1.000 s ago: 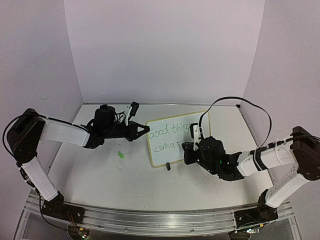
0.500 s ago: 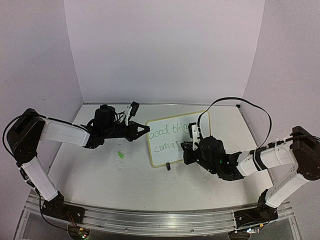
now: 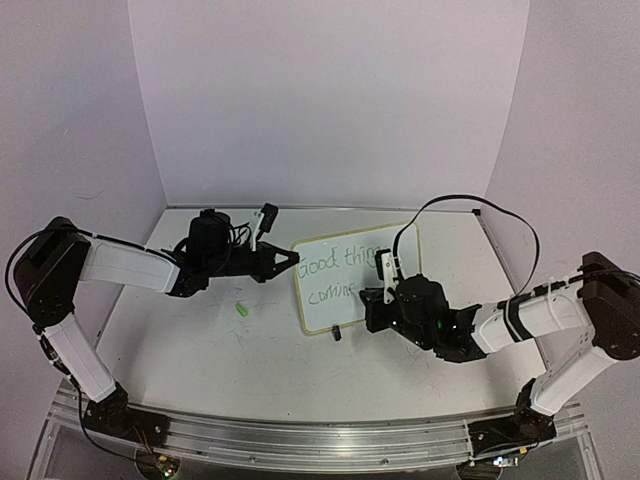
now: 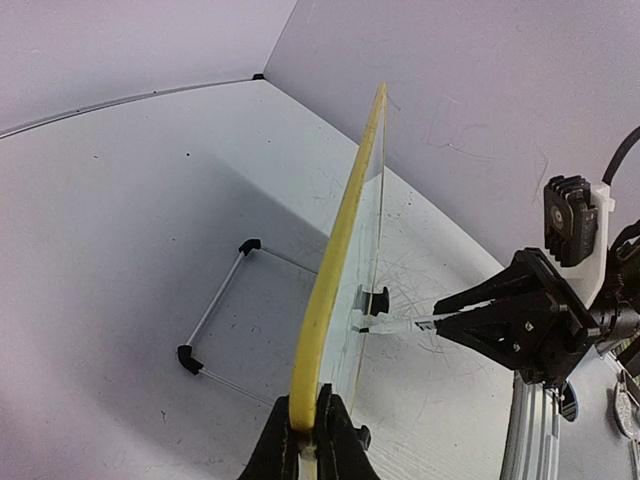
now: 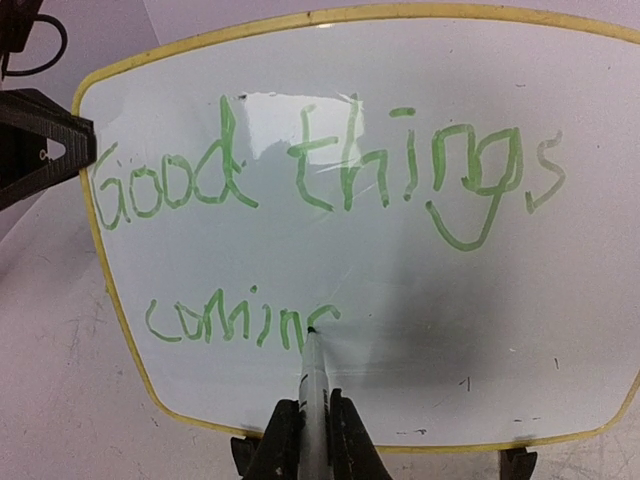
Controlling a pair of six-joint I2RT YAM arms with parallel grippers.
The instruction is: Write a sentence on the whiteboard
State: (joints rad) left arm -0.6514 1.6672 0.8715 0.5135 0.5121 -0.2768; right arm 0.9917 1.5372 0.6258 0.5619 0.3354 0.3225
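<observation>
The whiteboard (image 3: 325, 315) stands tilted on the table, its yellow rim (image 4: 335, 290) pinched at the left edge by my shut left gripper (image 4: 308, 425) (image 3: 296, 259). The green sentence (image 5: 320, 170) reads "Good things" on the upper line. Below it is "comin" plus one more partly drawn letter. My right gripper (image 5: 314, 430) (image 3: 368, 295) is shut on a white marker (image 5: 313, 380). The marker's tip touches the board at the end of the lower line. From the left wrist, the marker (image 4: 395, 325) meets the board's face.
A small green cap (image 3: 241, 310) lies on the table left of the board. The board's wire stand (image 4: 215, 325) with black feet rests behind it. White walls enclose the table on three sides.
My right gripper has shifted slightly left and down with the marker on the lower line. The left arm and the board have stayed put.
</observation>
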